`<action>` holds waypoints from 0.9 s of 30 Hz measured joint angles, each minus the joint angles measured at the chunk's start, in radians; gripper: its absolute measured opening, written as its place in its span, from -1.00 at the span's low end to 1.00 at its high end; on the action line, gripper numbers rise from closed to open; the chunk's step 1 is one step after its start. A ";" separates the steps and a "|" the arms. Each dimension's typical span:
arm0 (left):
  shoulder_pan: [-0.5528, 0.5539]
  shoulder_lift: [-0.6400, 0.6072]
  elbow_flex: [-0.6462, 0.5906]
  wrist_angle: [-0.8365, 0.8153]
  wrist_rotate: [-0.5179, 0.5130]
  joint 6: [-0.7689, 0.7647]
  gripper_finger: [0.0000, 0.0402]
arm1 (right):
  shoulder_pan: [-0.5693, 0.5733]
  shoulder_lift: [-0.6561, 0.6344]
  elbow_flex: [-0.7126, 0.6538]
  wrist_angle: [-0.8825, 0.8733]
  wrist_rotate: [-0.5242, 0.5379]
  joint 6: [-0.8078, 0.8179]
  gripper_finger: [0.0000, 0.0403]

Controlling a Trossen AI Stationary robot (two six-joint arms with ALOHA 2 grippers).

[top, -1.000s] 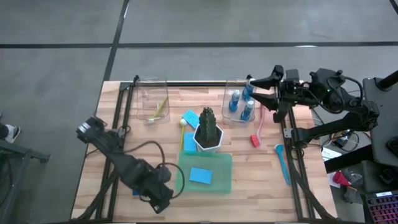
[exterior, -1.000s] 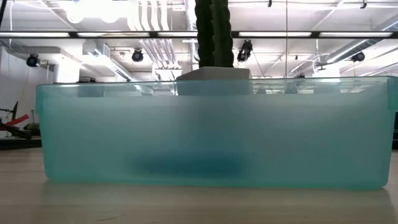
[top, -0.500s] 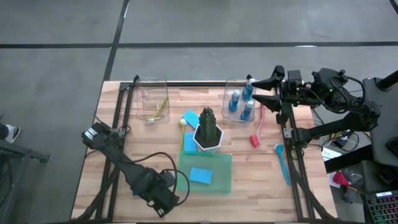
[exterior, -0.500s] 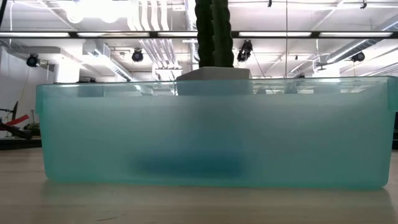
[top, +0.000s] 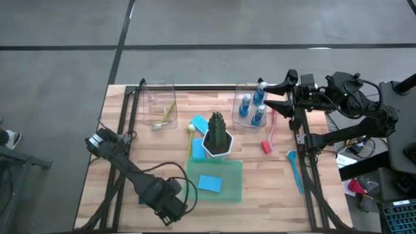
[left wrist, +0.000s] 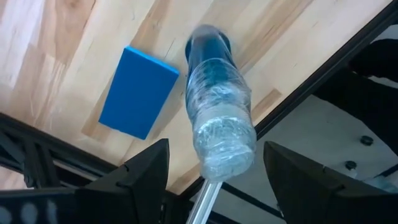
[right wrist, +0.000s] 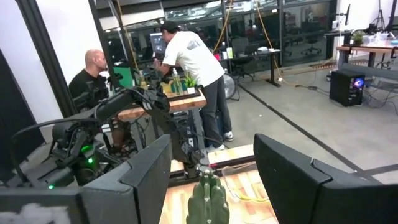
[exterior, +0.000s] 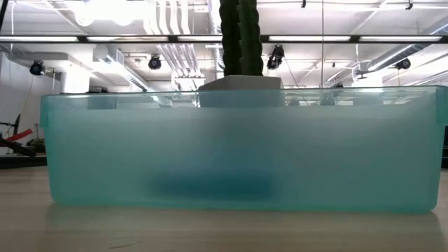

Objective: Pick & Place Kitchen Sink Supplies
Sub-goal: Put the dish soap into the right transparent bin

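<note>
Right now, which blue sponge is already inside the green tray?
The sponge lying flat in the green tray. Two others lie on bare table beside the plant.

Your left end effector hangs open over the wooden desk, its fingers flanking a clear bottle that stands just beside a flat blue sponge.

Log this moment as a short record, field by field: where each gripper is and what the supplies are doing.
left gripper: open, low at the table's front left, over a standing bottle and a blue sponge
right gripper: open, empty, at the right bin
right bin contents: three bottles
green tray: one sponge
loose on table: red brush, blue brush
</note>
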 joint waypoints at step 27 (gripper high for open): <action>0.003 -0.041 0.012 0.023 0.034 0.025 -0.43 | 0.000 -0.008 0.000 0.000 0.001 -0.024 0.11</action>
